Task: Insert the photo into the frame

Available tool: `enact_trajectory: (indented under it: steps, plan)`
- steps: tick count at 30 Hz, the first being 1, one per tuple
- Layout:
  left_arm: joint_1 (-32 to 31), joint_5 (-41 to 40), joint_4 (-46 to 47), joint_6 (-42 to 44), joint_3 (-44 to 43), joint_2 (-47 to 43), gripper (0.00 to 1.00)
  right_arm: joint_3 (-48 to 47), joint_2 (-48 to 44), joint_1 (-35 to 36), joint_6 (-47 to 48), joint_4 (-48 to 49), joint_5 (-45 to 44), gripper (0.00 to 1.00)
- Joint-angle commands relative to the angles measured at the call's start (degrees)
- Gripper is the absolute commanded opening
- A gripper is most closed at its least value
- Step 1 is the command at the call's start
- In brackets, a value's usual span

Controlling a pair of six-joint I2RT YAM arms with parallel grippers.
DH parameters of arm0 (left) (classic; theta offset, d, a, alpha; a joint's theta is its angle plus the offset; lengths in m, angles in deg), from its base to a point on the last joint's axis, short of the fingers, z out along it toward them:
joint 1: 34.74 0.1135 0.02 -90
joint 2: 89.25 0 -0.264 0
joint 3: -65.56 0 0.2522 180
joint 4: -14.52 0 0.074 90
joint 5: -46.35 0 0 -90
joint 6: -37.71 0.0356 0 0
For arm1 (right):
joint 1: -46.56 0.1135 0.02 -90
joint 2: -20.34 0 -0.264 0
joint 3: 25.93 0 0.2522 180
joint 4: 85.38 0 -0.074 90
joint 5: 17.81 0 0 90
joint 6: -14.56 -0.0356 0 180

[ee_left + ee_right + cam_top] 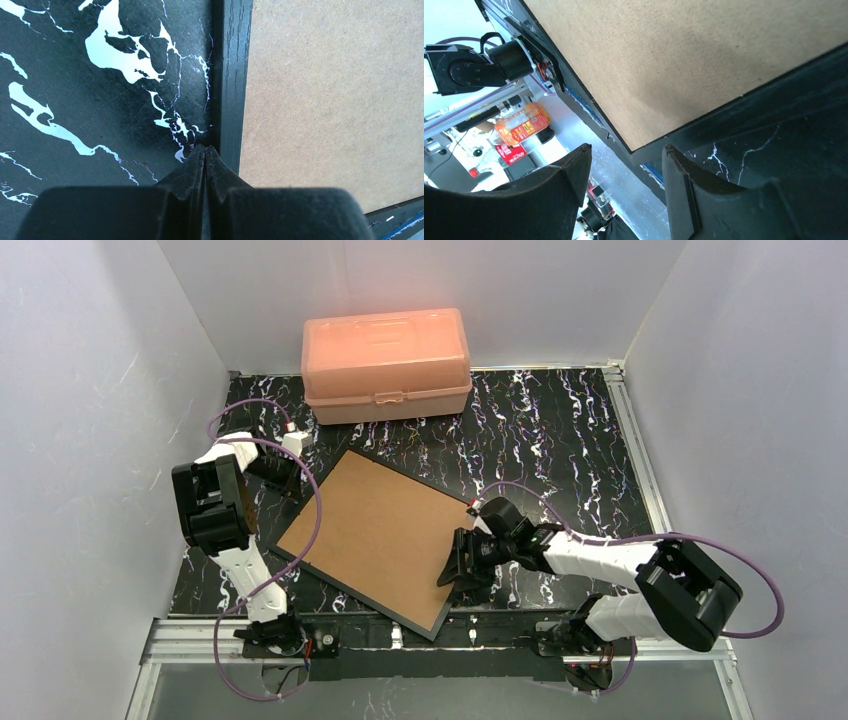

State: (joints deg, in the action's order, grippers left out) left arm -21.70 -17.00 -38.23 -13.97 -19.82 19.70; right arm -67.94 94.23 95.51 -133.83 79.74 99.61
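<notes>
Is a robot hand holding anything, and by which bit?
Nothing is held. The left gripper is shut and empty beside the frame edge. The right gripper is open near the frame's corner.

The frame [232,75] is black with a fine wood grain, matt. The backing board [340,100] is brown pressed fibre, rough and dull. The tabletop [100,125] is black marbled sheet, faintly glossy. The box [385,360] is smooth peach plastic
</notes>
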Motion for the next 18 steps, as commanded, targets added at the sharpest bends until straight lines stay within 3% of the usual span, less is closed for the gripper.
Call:
enact_trajectory:
  steps: [1, 18]
  plan:
    - [-0.6, 0.7, -2.5, 0.2, 3.0, 0.7, 0.0, 0.3, 2.3, 1.4, -1.4, 4.9, 1.6, 0.62]
    - [-0.6, 1.0, -2.8, 0.3, 2.6, 0.5, 0.0, 1.1, 5.2, 1.7, -1.0, 4.4, 0.4, 0.61]
